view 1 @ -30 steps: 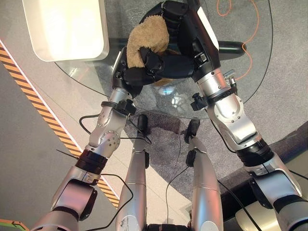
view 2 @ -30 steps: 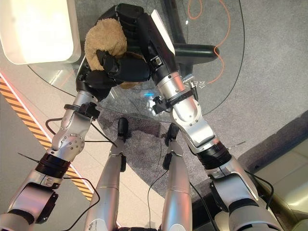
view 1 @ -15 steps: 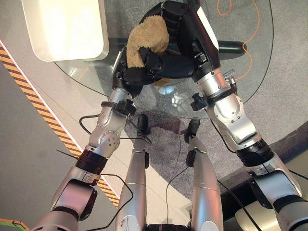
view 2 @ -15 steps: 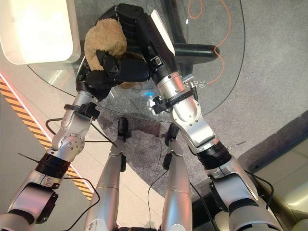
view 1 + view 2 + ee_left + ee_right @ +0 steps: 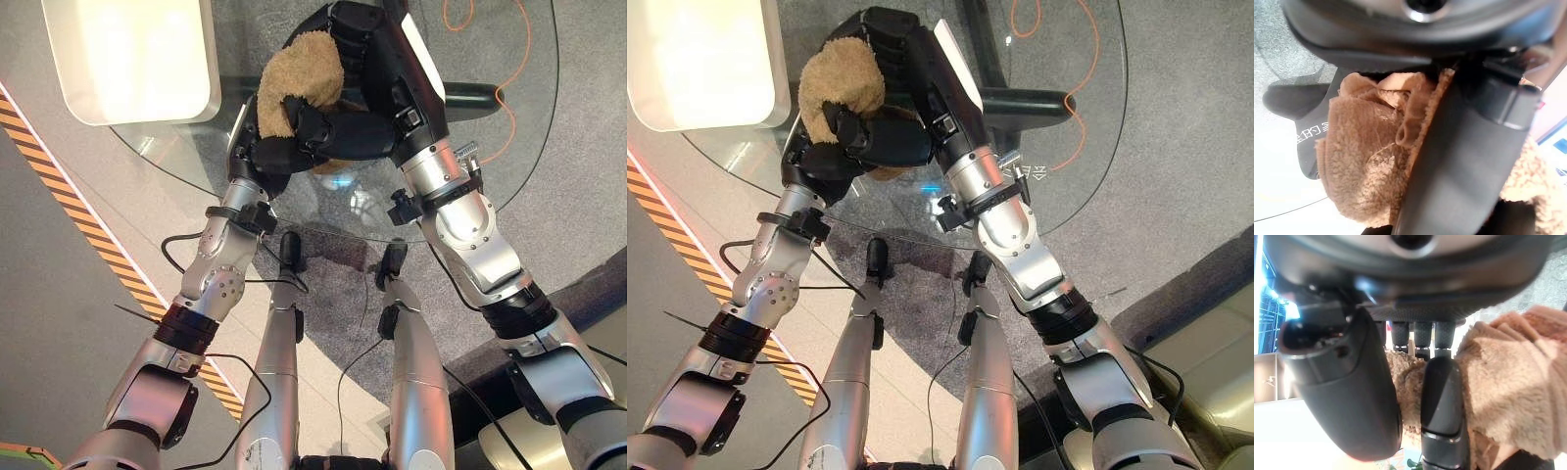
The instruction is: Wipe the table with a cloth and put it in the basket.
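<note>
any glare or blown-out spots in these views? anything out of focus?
Left eye view: the white rounded tray is blown out, and the round glass table carries pale reflections. Left wrist view: the fluffy tan cloth reads clearly, while the left hand is a soft dark bulk. Right wrist view: the right hand looms blurred against a bright background.
</note>
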You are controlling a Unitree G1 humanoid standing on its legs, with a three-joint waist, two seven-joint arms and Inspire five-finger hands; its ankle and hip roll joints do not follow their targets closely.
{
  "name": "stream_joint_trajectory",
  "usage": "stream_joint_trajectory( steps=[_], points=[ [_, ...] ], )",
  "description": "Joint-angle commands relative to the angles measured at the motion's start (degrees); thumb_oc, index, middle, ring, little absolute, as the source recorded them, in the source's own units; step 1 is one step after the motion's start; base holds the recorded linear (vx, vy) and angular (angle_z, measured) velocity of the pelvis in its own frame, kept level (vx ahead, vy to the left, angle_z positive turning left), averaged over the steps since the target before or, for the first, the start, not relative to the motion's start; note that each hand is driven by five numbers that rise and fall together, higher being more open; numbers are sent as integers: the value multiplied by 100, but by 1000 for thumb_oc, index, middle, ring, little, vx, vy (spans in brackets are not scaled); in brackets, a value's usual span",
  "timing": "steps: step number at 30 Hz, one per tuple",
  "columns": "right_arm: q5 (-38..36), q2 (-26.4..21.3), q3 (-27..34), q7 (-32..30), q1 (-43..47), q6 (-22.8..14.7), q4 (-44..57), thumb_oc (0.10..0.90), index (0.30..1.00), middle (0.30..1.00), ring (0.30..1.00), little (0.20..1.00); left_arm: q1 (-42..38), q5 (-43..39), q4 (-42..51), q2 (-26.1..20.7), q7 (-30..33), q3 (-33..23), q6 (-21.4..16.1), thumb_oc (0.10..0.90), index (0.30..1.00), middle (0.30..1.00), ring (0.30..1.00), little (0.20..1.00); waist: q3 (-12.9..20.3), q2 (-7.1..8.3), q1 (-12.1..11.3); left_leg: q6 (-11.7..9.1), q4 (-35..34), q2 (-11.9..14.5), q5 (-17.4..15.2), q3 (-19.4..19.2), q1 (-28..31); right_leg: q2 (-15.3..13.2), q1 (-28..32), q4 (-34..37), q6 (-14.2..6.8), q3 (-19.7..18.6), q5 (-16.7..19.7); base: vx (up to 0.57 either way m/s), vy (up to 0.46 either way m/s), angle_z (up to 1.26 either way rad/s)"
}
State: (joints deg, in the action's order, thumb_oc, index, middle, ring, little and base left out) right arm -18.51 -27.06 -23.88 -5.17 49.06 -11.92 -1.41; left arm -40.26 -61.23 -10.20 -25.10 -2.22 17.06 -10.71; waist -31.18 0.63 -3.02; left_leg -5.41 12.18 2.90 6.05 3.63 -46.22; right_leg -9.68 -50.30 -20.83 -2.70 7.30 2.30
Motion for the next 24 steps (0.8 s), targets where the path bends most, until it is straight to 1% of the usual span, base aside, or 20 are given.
stream_joint_trajectory(
  steps=[1,24],
  points=[
    [-33,759,-125,231,795,-1301,1263,800,900,900,900,900,-559,-499,558,420,-610,-163,-369,100,300,300,300,200,139,-113,35,422,237,-287,17,-368,-29,180,427,405,-88,48,176,0,0,0],
    [-8,740,-122,221,800,-1292,1248,800,900,900,900,900,-564,-421,555,440,-607,-166,-397,100,300,300,300,200,139,-113,39,425,228,-291,9,-376,-7,185,444,408,-85,57,167,0,0,0]
  ],
)
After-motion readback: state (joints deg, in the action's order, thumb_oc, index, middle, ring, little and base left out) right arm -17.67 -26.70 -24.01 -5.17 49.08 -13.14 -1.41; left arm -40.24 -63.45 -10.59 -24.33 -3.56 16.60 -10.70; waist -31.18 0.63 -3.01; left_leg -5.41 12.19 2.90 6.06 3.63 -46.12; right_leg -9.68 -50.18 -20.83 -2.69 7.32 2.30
